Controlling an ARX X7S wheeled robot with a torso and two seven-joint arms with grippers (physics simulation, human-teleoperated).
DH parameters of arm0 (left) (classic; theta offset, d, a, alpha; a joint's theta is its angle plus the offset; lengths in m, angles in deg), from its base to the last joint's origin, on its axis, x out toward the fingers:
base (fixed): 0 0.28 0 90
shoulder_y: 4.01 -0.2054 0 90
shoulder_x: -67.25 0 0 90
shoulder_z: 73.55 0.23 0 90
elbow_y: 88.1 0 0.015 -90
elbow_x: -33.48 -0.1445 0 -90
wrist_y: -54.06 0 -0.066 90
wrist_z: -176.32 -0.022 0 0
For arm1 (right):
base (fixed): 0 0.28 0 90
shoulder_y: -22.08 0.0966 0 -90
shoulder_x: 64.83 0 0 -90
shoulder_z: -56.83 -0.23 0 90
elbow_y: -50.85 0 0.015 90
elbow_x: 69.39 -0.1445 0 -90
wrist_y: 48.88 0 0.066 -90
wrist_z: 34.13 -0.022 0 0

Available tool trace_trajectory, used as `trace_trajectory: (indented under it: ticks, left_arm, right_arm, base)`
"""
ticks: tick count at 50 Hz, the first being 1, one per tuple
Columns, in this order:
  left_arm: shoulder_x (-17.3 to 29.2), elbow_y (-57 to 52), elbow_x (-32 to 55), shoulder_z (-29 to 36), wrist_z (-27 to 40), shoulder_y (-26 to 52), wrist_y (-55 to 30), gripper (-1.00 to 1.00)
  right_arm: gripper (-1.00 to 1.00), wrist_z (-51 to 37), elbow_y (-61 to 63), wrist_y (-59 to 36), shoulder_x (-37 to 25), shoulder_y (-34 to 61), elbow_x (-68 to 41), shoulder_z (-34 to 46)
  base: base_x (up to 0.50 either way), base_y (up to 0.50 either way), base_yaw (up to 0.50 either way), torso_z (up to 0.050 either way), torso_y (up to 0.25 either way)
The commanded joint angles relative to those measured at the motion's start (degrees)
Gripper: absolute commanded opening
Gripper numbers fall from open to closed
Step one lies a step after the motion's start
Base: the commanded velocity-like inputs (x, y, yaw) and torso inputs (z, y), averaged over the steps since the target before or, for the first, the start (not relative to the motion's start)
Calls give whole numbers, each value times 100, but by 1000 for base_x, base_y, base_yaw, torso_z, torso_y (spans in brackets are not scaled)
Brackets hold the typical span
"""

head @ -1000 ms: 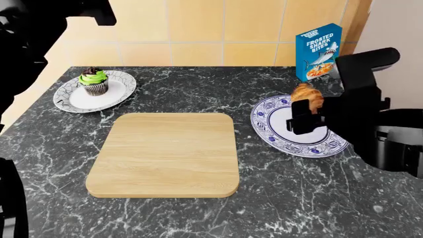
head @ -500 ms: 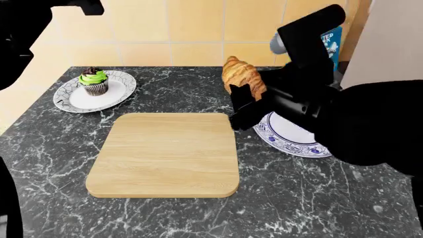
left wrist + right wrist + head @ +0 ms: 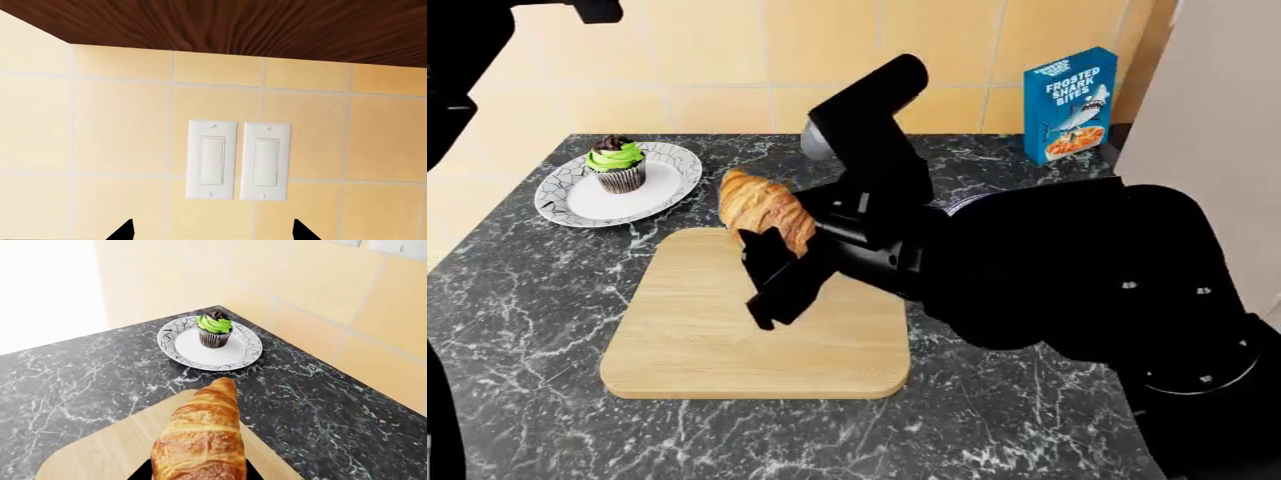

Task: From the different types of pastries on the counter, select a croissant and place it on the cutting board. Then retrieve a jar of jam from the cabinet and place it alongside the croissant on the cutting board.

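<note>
In the left wrist view, the camera faced a yellow tiled wall (image 3: 100, 125) with two white light switches (image 3: 239, 160) side by side under a dark wooden cabinet (image 3: 233, 25); only two black fingertips (image 3: 123, 231) of the left gripper (image 3: 210, 232) showed, set wide apart with nothing between them. In the head view, the right gripper (image 3: 777, 268) was clamped on a golden croissant (image 3: 763, 206), held in the air above the far edge of the wooden cutting board (image 3: 694, 340) on the dark marble counter (image 3: 1028, 420). A green-frosted cupcake (image 3: 617, 163) sat on a white plate (image 3: 581, 200) at the far left, and a blue cereal box (image 3: 1070, 104) stood against the wall. In the right wrist view, the croissant (image 3: 200, 440) filled the foreground over the board's corner (image 3: 100, 455), the cupcake (image 3: 214, 329) beyond it.
</note>
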Motion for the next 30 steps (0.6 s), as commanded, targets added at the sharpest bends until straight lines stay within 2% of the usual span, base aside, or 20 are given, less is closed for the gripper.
trace_trajectory:
  ticks: [1, 30]
  left_arm:
    - [36, -20, 29, -34, 32, -9, -21, 100]
    - [172, -40, 53, -138, 92, -82, 11, 100]
  right_arm:
    - [-100, 482, -292, 205, 570, 44, 374, 389]
    - [-100, 895, -1011, 542, 1123, -53, 971, 1126]
  base:
    - [0, 0, 0, 0, 0]
    - [0, 0, 0, 0, 0]
